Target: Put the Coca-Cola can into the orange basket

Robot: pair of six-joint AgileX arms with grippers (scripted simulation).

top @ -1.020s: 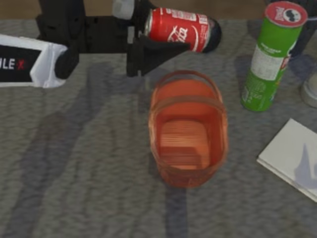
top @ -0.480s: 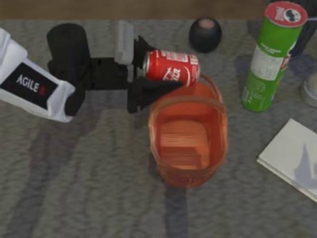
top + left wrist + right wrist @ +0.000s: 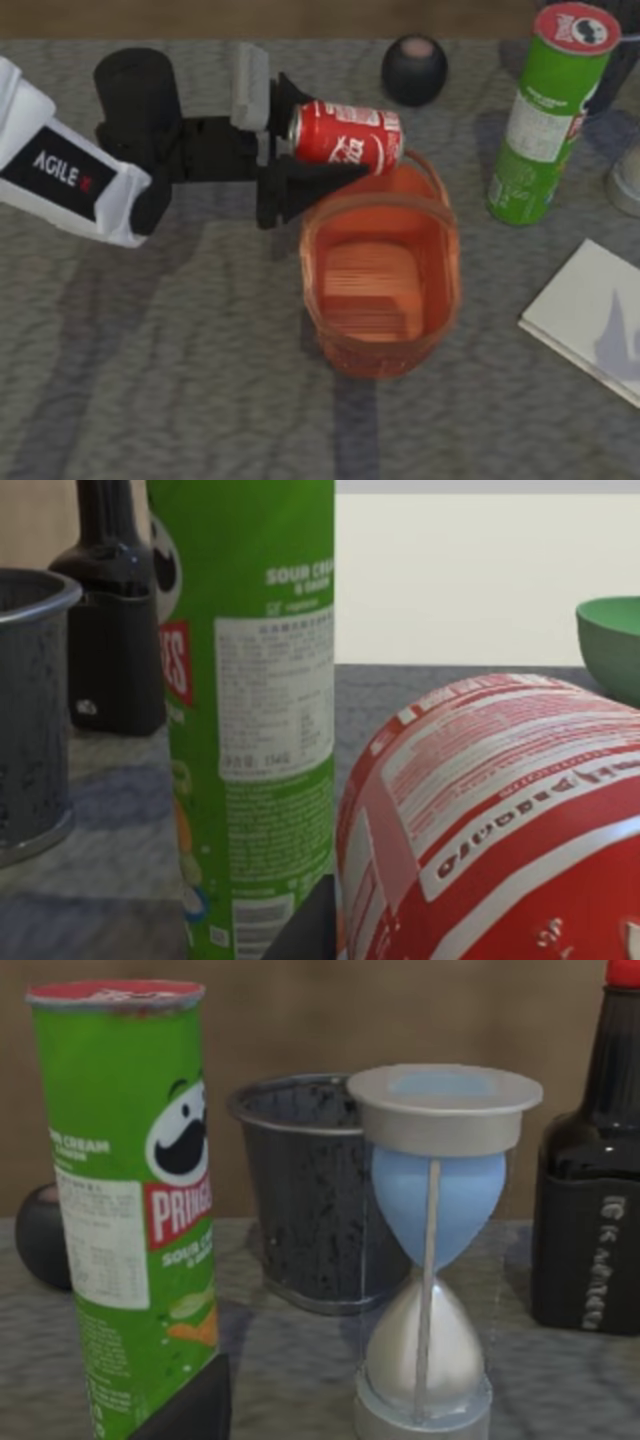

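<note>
From the top view I have my left gripper (image 3: 305, 150) reaching in from the left side of the worktop (image 3: 150, 380), its jaws clamped on the Coca-Cola can (image 3: 346, 137), one dark finger above the can in the picture and one below it. The can lies on its side between them, silver top toward the wrist, its far end hanging over the rear rim of the orange basket (image 3: 380, 275) (it is not inside). The basket stands upright near the middle, nothing in it. A green chips tube (image 3: 545, 115) stands to the right, a dark ball (image 3: 414, 68) sits behind the basket, and a white pad (image 3: 590, 315) lies at the right edge. In the left wrist view the can (image 3: 500, 830) fills the near corner, with the tube (image 3: 250, 710), a grey cup (image 3: 30, 710), a dark bottle (image 3: 115, 620) and a green bowl (image 3: 612, 640) beyond. In the right wrist view I see the tube (image 3: 125, 1200), the cup (image 3: 310, 1190), an hourglass (image 3: 432, 1250) and the bottle (image 3: 590, 1170); of the right arm's jaws I cannot tell.
</note>
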